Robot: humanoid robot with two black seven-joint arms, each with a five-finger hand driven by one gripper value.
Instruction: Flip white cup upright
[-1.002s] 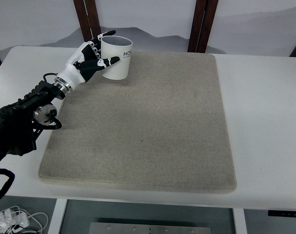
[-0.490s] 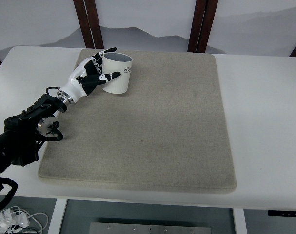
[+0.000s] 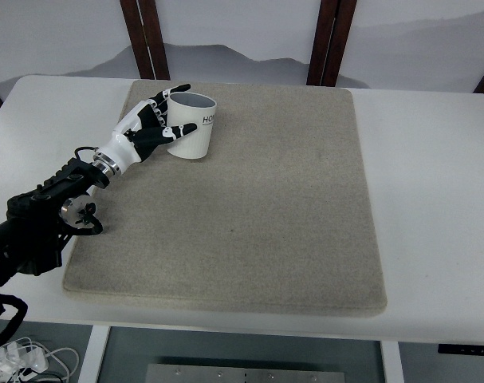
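the white cup (image 3: 188, 126) stands mouth-up on the far left part of the grey mat (image 3: 249, 207), leaning slightly, with its open rim facing up and dark lettering partly showing on its side. the left hand (image 3: 155, 121) is clamped on the cup from its left side: the fingers (image 3: 175, 91) reach around the far side of the rim, and the thumb (image 3: 183, 128) lies across the near side of the wall. the black left arm (image 3: 42, 219) comes in from the lower left edge, running up across the white surface (image 3: 433, 183) and the mat's left border to the white wrist. the mat lies flat on the surface, covering most of its middle. behind the surface, dark wooden posts (image 3: 331, 40) stand against a pale wall. white cables (image 3: 18, 359) lie on the floor at the bottom left corner.
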